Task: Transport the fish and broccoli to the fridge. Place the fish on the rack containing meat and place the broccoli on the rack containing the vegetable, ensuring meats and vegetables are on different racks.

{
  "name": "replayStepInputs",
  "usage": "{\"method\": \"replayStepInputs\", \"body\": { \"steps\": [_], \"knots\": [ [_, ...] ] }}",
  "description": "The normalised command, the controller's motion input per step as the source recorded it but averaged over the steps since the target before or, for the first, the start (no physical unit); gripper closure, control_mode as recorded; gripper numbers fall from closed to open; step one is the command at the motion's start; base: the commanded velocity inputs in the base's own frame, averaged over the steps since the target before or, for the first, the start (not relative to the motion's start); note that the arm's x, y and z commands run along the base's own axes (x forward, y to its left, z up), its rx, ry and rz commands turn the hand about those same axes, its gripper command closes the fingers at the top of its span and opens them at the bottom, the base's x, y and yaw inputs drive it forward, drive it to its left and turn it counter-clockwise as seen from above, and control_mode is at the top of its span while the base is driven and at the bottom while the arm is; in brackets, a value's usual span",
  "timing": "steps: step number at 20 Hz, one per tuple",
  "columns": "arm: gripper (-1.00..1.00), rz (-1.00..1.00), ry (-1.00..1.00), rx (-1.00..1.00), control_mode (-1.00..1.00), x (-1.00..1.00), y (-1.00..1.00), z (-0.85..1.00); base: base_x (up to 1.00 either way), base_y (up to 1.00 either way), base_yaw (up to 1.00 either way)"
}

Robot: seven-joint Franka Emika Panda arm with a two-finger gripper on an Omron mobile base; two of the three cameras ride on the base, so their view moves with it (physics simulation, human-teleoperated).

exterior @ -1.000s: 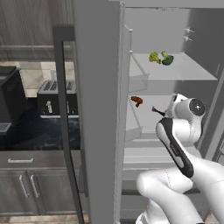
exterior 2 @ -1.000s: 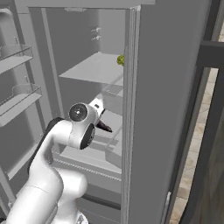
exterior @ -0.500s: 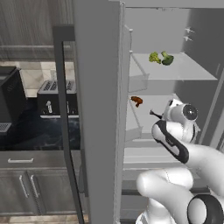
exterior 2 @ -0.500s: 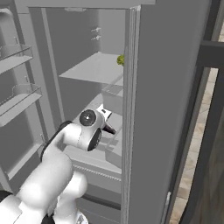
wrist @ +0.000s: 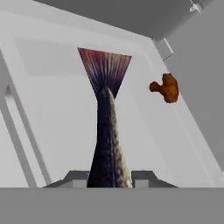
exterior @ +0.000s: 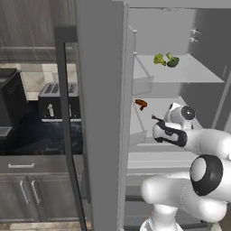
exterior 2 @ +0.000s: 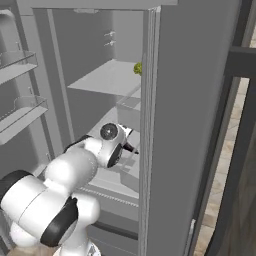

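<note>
In the hand view my gripper (wrist: 109, 179) is shut on the fish (wrist: 107, 131), a dark scaly body whose fanned tail points away from me over the white middle rack (wrist: 57, 109). A brown piece of meat (wrist: 165, 87) lies on that same rack, to the right of the tail and apart from it. From the left base view, the gripper (exterior: 156, 120) reaches in above the middle rack, close to the meat (exterior: 141, 103). On the upper rack (exterior: 194, 72) the broccoli (exterior: 159, 58) lies beside a darker green vegetable (exterior: 172, 61).
The open fridge door (exterior: 97, 113) with its dark handle stands left of the arm. A toaster (exterior: 56, 101) sits on the dark counter beyond it. Door bins (exterior 2: 22, 112) hang at the left in the right base view. The fridge's right wall (exterior 2: 195, 125) is well clear of the hand.
The hand has pushed a little deeper into the fridge with the fish, toward the meat. The arm's elbow has swung up and out to the side. The grip is unchanged.
</note>
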Motion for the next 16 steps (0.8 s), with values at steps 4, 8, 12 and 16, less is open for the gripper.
{"method": "replayStepInputs", "body": {
  "steps": [4,8,12,16],
  "knots": [
    [1.0,0.0,0.09,0.0,-1.0,0.6,0.0,-0.19,0.0,0.0,0.0],
    [1.0,0.0,0.04,0.0,-1.0,0.48,-0.07,-0.22,0.0,0.0,0.0],
    [1.0,0.0,0.02,0.0,-1.0,0.41,-0.15,-0.26,0.0,0.0,0.0],
    [1.0,0.0,0.03,0.0,-1.0,0.39,-0.17,-0.32,0.0,0.0,0.0]
  ]
}}
